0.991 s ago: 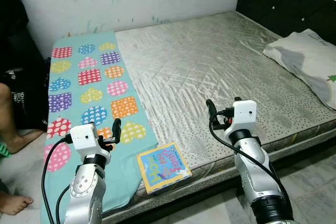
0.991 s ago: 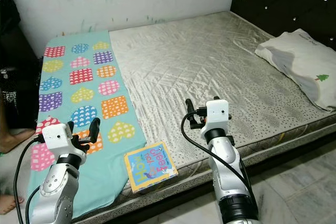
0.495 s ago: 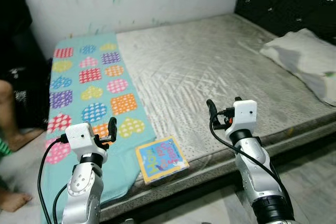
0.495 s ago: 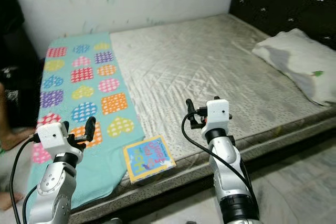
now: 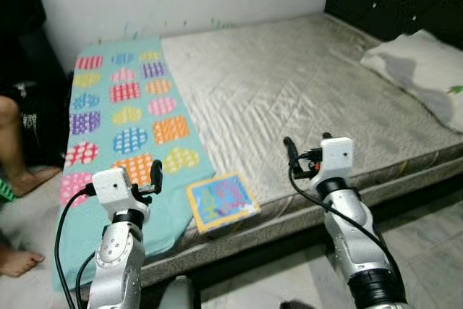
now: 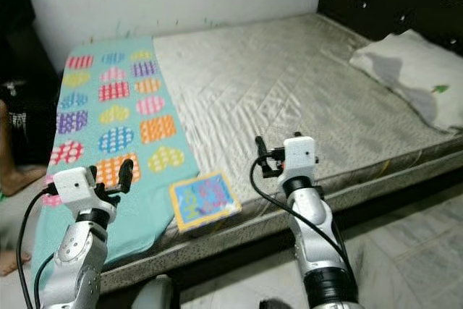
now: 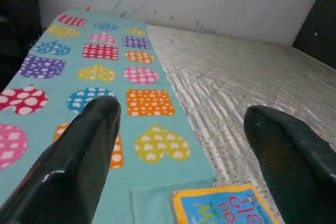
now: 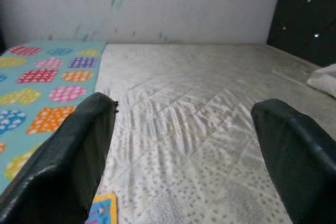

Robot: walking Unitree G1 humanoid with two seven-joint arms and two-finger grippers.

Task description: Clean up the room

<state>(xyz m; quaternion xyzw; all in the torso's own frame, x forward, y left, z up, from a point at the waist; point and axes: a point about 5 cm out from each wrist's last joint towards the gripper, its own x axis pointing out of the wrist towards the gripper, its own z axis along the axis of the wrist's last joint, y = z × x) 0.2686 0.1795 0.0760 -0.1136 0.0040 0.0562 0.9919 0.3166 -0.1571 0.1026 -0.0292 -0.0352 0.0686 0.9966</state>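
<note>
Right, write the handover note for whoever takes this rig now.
Left gripper: open, empty, raised over the near end of the teal heart blanket.
Right gripper: open, empty, raised over the mattress near its front edge.
Children's book lies flat at the mattress's front edge, between the two arms, untouched.
Pillow at the headboard end. A person's legs are at the far left.
Done: nothing picked up. Left: likely the book first.

The clearest lettering stands on the cover of the children's book (image 7: 226,206) lying at the mattress (image 5: 289,92) edge, where the left wrist view shows large letters reading roughly "no", the rest cut off or too blurred to read.
</note>
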